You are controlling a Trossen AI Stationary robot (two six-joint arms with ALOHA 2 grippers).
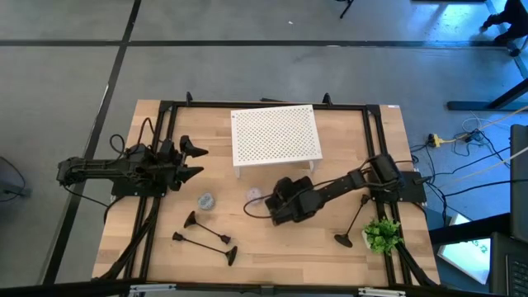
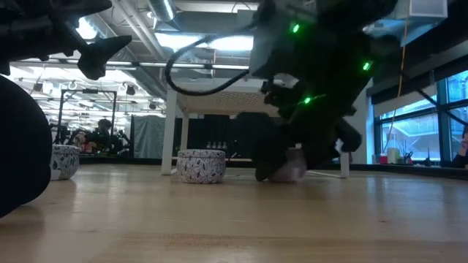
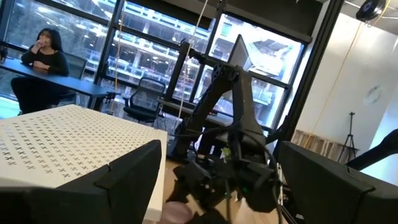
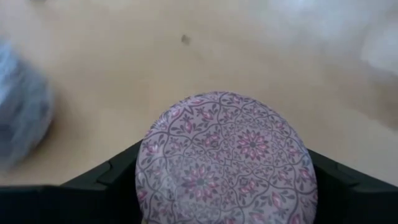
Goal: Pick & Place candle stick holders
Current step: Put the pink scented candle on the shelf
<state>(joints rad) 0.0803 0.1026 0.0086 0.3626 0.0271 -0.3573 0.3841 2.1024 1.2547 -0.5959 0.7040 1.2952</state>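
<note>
While three candle stick holders lie on the wooden table (image 1: 272, 260), none is in either gripper: two of them (image 1: 206, 232) rest on their sides at about seven o'clock from the table's middle, one just in front of the other, their round bases dark against the wood, and a third (image 1: 353, 224) lies at about four o'clock, its base near the small green plant (image 1: 382, 235) at the table's right front corner. Near the centre, the right gripper (image 4: 225, 186) is lowered to the tabletop with its two dark fingers (image 4: 106, 180) set on either side of a round pink-patterned tin (image 4: 225, 155), touching its rim, so it is pinching that tin and not a holder. A similar blue-patterned tin (image 1: 205, 200) stands at about eight o'clock from the gripper, apart from it; the low view shows it upright on the wood. At twelve o'clock from the centre stands a white perforated shelf (image 1: 275, 135) on short legs. The left gripper (image 1: 195, 161) waits at nine o'clock, raised above the table's left edge, fingers spread wide and empty. Beyond the table, in the left wrist view, a person (image 3: 42, 59) sits at a desk by the windows.
</note>
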